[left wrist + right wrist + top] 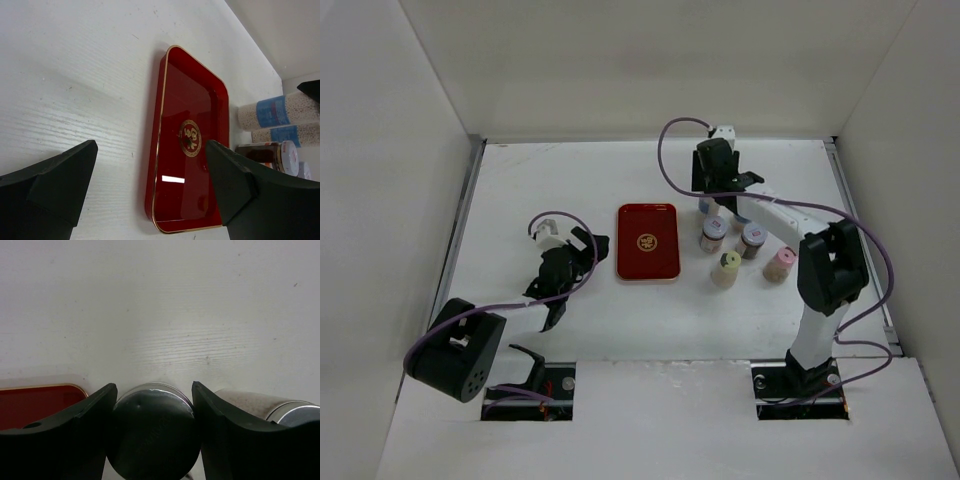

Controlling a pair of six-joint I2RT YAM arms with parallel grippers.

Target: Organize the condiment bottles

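The right hand (pixel 154 390) straddles the cap of an upright bottle (pixel 150 435), the farthest of the bottles (pixel 725 268) right of the tray (pixel 648 242); whether it squeezes, I cannot tell. The left hand (pixel 151 145), released and empty, sits left of the tray, close beside it.

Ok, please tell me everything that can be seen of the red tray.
The red tray is flat and rectangular, with rounded corners and a low raised rim edged by a thin gold line. Its surface looks glossy, like lacquer or plastic, with a round gold emblem in the middle. It lies flat on the white table. Nothing lies in it and nothing but the table touches it; the condiment bottles stand apart at its right.
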